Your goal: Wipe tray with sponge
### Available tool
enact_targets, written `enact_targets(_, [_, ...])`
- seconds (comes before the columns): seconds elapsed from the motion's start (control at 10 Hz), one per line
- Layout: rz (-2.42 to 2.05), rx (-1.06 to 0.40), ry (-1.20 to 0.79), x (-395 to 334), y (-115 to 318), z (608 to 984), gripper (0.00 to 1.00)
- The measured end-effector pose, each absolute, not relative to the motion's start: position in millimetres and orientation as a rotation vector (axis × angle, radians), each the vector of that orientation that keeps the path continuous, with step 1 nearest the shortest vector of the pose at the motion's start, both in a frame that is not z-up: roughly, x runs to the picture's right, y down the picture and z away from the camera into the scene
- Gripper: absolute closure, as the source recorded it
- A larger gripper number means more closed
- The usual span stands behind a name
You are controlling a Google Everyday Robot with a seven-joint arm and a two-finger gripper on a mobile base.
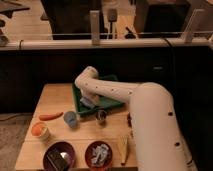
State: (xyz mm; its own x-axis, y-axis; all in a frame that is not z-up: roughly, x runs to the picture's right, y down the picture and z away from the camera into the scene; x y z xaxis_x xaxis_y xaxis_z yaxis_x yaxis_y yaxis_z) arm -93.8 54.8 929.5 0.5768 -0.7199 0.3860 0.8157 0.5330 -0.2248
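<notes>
The dark green tray [116, 104] lies at the back middle of the wooden table. My gripper [88, 99] hangs from the bent white wrist over the tray's left part, pointing down. Right under it a pale blue and whitish sponge [89, 103] rests on the tray floor, touching the gripper's tip. The wrist hides how the gripper meets the sponge. The big white arm [150, 120] reaches in from the lower right and covers the tray's right end.
In front of the tray stand a small blue cup [70, 118] and a small metal cup [101, 116]. An orange carrot-like piece [51, 116] and an orange cup [40, 131] lie at the left. Two dark red bowls [60, 157] [99, 154] sit at the front edge.
</notes>
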Motion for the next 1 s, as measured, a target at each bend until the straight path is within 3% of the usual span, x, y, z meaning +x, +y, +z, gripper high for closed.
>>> enact_targets(0.1, [-0.913, -0.413, -0.263, -90, 53, 931, 0.81])
enact_targets(0.3, [-0.887, -0.429, -0.261, -79, 49, 934, 0.90])
enact_targets(1.0, [-0.889, -0.430, -0.265, -81, 50, 934, 0.90])
